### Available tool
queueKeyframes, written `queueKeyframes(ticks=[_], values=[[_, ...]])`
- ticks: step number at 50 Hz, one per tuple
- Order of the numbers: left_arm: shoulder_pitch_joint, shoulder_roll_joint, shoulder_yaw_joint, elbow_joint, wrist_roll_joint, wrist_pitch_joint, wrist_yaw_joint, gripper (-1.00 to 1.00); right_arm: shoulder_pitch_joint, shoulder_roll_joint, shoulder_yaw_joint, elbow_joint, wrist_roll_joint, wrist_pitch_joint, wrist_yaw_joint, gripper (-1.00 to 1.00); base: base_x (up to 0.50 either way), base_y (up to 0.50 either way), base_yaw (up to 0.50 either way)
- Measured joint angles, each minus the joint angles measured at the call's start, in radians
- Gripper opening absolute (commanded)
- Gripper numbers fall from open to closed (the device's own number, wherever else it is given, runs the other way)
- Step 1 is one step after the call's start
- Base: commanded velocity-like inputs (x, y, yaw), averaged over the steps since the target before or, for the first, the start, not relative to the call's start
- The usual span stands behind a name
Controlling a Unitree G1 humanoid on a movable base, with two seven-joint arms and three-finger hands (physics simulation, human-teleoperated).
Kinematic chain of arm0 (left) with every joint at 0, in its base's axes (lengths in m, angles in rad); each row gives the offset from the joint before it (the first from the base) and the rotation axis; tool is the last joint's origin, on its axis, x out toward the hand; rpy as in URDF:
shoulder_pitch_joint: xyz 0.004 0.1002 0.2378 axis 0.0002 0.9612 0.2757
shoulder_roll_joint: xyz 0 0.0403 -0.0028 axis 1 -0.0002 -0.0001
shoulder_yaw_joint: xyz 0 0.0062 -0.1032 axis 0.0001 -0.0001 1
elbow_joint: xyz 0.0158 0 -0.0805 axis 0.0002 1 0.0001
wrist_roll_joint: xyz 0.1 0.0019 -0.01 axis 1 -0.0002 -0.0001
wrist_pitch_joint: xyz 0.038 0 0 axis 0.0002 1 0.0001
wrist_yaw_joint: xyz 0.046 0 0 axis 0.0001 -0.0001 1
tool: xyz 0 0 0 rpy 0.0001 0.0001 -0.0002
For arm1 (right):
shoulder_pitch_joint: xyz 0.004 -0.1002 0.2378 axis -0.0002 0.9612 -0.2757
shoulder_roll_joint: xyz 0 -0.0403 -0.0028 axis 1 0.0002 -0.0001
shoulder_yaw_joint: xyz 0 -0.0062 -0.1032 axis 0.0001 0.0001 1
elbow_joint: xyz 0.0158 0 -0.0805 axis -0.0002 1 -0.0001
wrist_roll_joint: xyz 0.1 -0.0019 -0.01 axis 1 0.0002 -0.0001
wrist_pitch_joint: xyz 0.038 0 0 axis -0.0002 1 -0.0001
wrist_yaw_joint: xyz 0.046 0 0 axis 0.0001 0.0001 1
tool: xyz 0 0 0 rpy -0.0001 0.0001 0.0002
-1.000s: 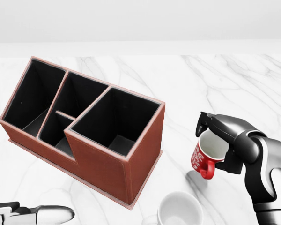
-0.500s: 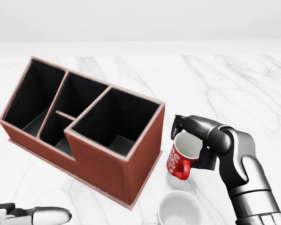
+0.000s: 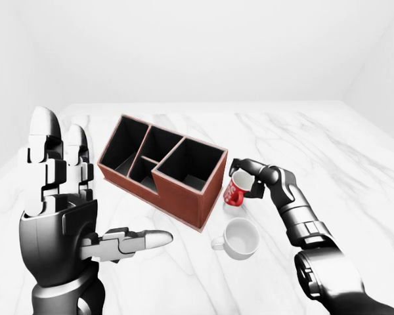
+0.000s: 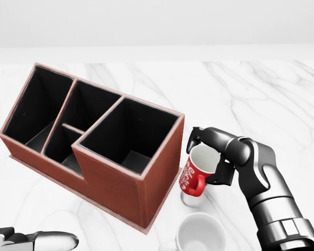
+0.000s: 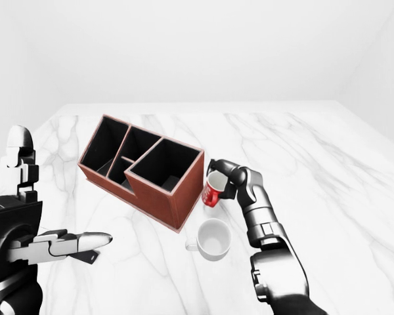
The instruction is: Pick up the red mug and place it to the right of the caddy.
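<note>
The red mug [image 4: 194, 177] with white lettering is held by my right hand [image 4: 213, 152], whose fingers close over its rim. It hangs just right of the brown caddy [image 4: 126, 180], close to the caddy's right wall and low over the marble table [image 4: 251, 94]. The caddy has several black compartments and stands at the left and middle of the head view. My left hand [image 3: 59, 197] is raised at the left of the left-eye view, fingers spread and empty, far from the mug.
A white mug [image 4: 200, 232] stands on the table just below the red mug in the head view, near the caddy's lower right corner. The marble table runs on to the right and top of the view.
My right hand has carried the red mug leftward, from well right of the caddy to right beside its right wall. The left hand has hardly moved.
</note>
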Motion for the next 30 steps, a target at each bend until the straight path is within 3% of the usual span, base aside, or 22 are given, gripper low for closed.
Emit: queueKeyframes(ticks=[19,30], values=[[0.002,0.0,-0.002,0.002,0.001,0.0,0.0,1.0,-0.055,-0.036,0.001,0.093,-0.007,0.0,-0.065,-1.0,0.0,0.0,0.0],[0.004,0.0,-0.002,-0.001,0.0,0.0,-0.001,1.0,-0.093,-0.036,0.002,0.167,-0.003,0.0,-0.156,-1.0,0.0,0.0,0.0]])
